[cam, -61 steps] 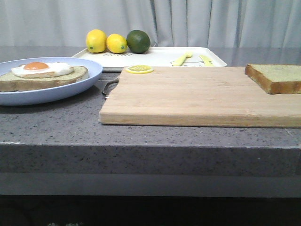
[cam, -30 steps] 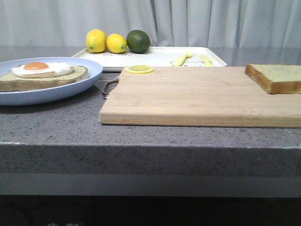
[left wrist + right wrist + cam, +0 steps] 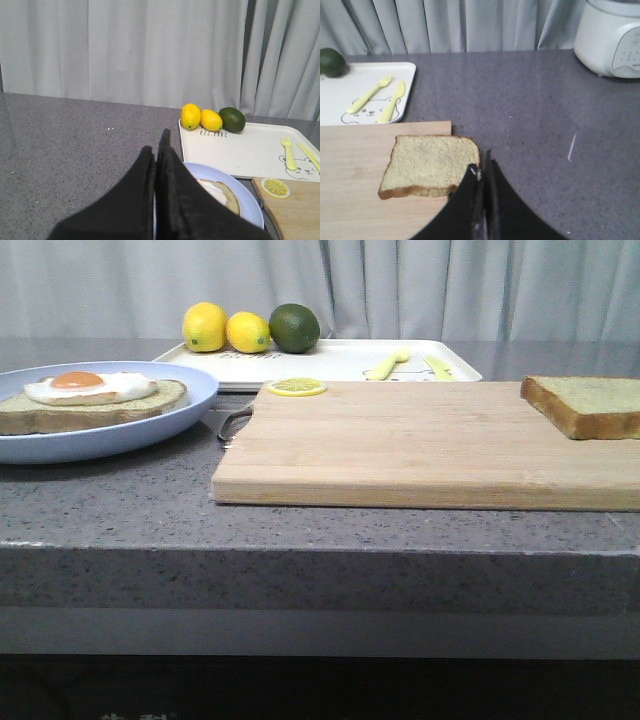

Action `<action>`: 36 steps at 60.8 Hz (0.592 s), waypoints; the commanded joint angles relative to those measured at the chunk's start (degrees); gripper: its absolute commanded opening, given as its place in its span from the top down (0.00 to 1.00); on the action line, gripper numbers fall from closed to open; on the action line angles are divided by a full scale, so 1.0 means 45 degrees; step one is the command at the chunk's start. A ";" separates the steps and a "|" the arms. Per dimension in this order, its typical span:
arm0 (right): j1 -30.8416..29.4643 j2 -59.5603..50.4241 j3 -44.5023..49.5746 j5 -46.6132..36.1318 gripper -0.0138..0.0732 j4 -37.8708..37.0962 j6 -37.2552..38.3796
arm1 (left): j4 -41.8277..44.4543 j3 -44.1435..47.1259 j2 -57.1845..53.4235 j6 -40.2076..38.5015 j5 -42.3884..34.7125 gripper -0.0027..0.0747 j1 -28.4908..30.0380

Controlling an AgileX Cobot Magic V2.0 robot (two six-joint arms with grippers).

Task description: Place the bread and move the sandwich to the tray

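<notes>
Front: sandwich on blue plate far left, bread on cutting board right end, tray behind. Left wrist: left hand pressed together above plate. Right wrist: right hand pressed together, just beside bread.

I count one plain bread slice, one sandwich topped with a single fried egg, and one blue plate. There is one white tray and one wooden cutting board. Two lemons, one lime, one lemon slice. One yellow fork, one yellow knife, one white appliance
</notes>
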 commanded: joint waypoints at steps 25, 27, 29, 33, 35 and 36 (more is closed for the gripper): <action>-0.0064 0.2011 -0.0514 0.0462 0.88 -0.0359 -0.0365 | 0.0064 0.0404 0.1069 0.0012 -0.0756 0.97 -0.0109; -0.0064 0.2048 -0.0514 0.0594 0.83 -0.0371 -0.0466 | 0.0060 0.0404 0.1102 0.0012 -0.0681 0.95 -0.0109; -0.0064 0.2049 -0.0514 0.0703 0.77 -0.0371 -0.0529 | 0.0121 0.0404 0.1174 0.0012 -0.0669 0.91 -0.0109; -0.0064 0.2049 -0.0514 0.0822 0.60 -0.0371 -0.0633 | 0.0238 0.0404 0.1253 0.0012 -0.0669 0.78 -0.0109; -0.0064 0.2049 -0.0514 0.0828 0.48 -0.0385 -0.0685 | 0.0300 0.0404 0.1253 0.0012 -0.0692 0.68 -0.0109; -0.0064 0.2049 -0.0514 0.0828 0.43 -0.0401 -0.0709 | 0.0304 0.0404 0.1253 0.0012 -0.0720 0.64 -0.0109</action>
